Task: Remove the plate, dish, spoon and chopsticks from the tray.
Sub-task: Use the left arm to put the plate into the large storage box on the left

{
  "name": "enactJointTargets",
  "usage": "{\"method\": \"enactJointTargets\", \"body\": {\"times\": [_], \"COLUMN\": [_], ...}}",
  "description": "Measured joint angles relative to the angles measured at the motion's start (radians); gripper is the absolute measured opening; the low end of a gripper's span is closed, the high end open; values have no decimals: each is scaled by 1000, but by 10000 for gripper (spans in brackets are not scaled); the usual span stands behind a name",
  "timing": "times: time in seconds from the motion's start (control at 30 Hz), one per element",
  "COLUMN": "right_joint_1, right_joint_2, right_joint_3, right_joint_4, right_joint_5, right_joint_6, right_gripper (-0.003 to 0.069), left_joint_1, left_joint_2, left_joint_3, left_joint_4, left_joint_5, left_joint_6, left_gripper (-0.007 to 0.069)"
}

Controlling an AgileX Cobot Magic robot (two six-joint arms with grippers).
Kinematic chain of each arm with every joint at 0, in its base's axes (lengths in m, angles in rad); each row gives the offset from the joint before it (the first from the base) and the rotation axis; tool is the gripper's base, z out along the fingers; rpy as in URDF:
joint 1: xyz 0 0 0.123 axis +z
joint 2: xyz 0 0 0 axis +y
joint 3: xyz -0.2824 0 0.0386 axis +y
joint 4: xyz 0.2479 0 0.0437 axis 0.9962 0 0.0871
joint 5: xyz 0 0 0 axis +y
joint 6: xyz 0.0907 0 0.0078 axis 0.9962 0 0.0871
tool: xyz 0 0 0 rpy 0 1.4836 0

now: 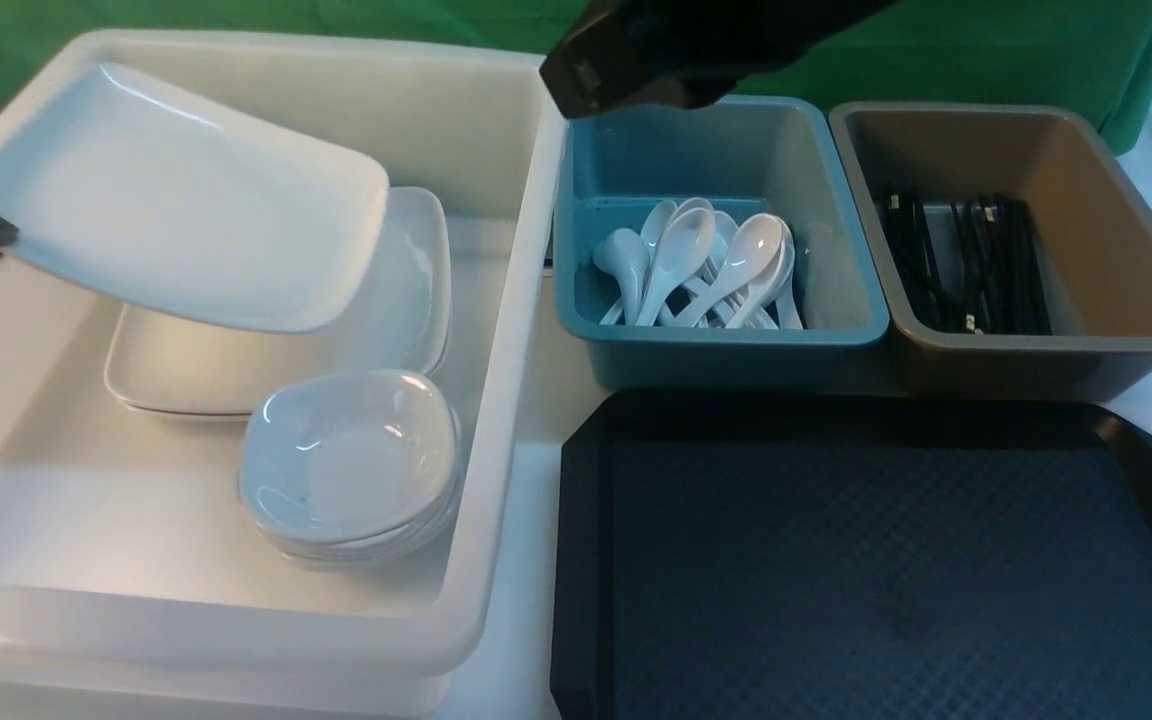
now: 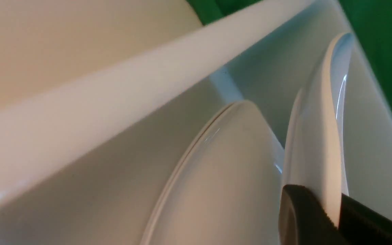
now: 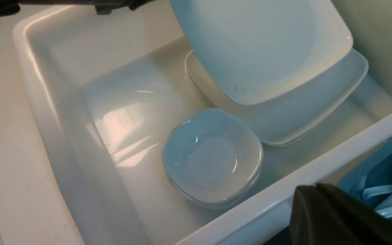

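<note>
Front camera forward over the tray [image 1: 876, 560]; both wrist cameras close on the shared white tub [image 1: 521, 300].

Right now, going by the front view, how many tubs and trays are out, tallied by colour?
White tub: 1
Teal tub: 1
Brown-grey tub: 1
Black tray: 1
Total: 4

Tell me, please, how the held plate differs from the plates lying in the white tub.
The held plate hangs tilted in the air, pinched at its edge by the left gripper; the stacked plates lie flat in the white tub. The held plate is single; the stacked plates are layered. Both are glossy, white, rectangular with rounded corners.
</note>
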Motion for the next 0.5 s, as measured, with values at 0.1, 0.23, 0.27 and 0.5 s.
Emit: {"method": "enactJointTargets", "body": {"times": [0.1, 0.23, 0.27, 0.5], "right_joint_1": [0, 0, 0, 0], "right_joint_2": [0, 0, 0, 0], "right_joint_3": [-3, -4, -4, -4], "right_joint_4": [0, 0, 0, 15], "right_joint_5": [0, 1, 1, -4], "right_joint_6": [0, 0, 0, 0], "right_gripper": [24, 24, 24, 24], "left_joint_1": [-25, -34, -34, -34], "left_joint_2": [41, 92, 97, 126], "left_joint_3": [-3, -9, -11, -13], "left_joint_4": [-13, -46, -49, -51], "left_joint_5": [0, -8, -10, -1], "left_joint_6": [3, 3, 3, 17], "left_gripper": [29, 29, 29, 33]}}
